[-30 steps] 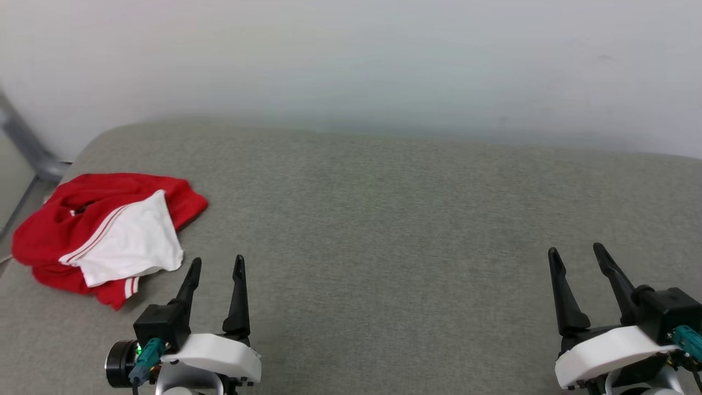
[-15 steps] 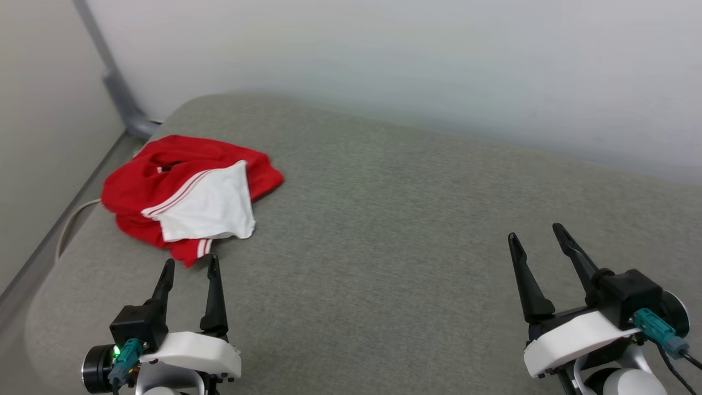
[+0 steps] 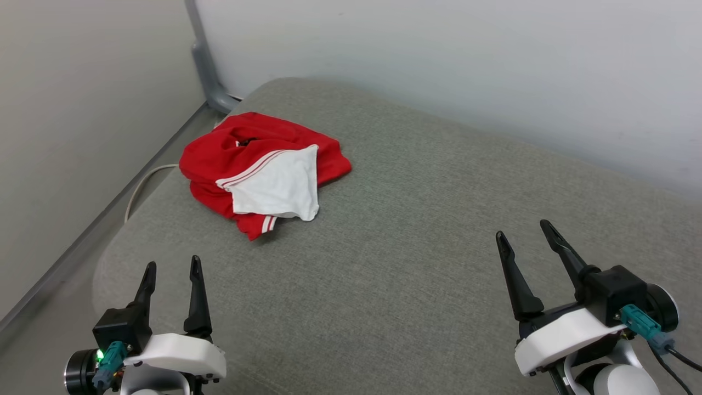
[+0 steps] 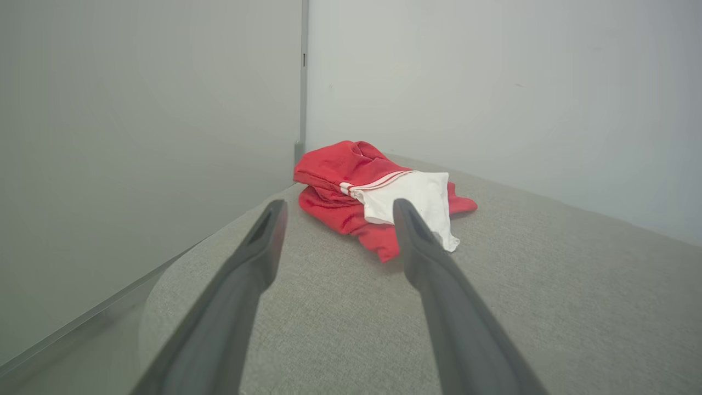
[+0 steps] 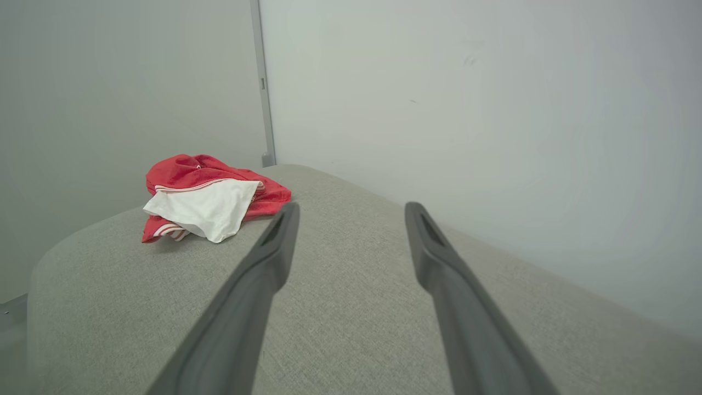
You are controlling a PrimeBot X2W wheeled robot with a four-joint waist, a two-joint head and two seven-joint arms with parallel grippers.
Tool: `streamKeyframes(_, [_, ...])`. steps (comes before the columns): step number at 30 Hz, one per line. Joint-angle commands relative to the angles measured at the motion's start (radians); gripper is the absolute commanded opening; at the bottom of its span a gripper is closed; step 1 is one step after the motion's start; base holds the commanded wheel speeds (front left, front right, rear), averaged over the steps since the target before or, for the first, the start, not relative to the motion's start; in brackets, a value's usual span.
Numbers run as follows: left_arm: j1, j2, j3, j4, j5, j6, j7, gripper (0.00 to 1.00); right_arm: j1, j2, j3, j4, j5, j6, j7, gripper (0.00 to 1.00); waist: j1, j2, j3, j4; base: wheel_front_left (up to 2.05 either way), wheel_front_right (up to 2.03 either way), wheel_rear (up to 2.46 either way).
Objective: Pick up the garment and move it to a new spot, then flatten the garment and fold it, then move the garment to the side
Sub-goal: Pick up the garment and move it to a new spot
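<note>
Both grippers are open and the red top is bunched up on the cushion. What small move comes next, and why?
Probably reach the left gripper forward toward the garment. It lies crumpled near the cushion's far left corner, ahead of that gripper and apart from it; the right gripper sits farther off. Both are open and empty.

Bare padded surface (image 3: 417, 263) stretching wide between left gripper (image 3: 171, 261) and right gripper (image 3: 522, 228), crumpled garment (image 3: 263, 170) heaped toward its far left corner, wall (image 3: 439, 66) close behind, post (image 3: 204, 60) and cable (image 3: 138, 185) beside that corner
</note>
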Motion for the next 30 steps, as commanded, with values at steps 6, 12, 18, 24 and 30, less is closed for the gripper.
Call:
streamKeyframes(6, [0.006, -0.001, 0.015, 0.000, 0.000, -0.009, -0.003, 1.00, -0.010, 0.002, 0.002, 0.005, 0.004, -0.001, -0.003, 1.00, 0.0000, 0.0000, 0.002, 0.026, 0.00, 0.00, 0.00])
streamKeyframes(12, [-0.010, -0.001, 0.027, 0.003, 0.000, -0.012, -0.003, 1.00, 0.000, 0.002, -0.009, 0.005, 0.014, -0.001, 0.001, 1.00, 0.0000, 0.0000, 0.007, 0.017, 0.00, 0.00, 0.00])
streamKeyframes(18, [-0.076, -0.001, 0.029, 0.047, -0.025, -0.025, -0.003, 1.00, -0.024, 0.002, -0.021, -0.022, 0.005, -0.001, 0.026, 1.00, 0.0000, 0.0000, 0.063, -0.013, 0.00, 0.00, 0.00])
streamKeyframes(24, [-0.226, 0.020, 0.043, 0.170, -0.075, -0.052, 0.012, 1.00, -0.081, -0.017, -0.020, -0.070, -0.019, -0.001, 0.073, 1.00, 0.0000, 0.0000, 0.201, -0.087, 0.00, 0.00, 0.00])
streamKeyframes(30, [-0.401, 0.100, 0.065, 0.336, -0.164, -0.084, 0.104, 1.00, -0.133, -0.034, -0.023, -0.092, -0.016, -0.001, 0.080, 1.00, 0.0000, 0.0000, 0.334, -0.178, 0.00, 0.00, 0.00])
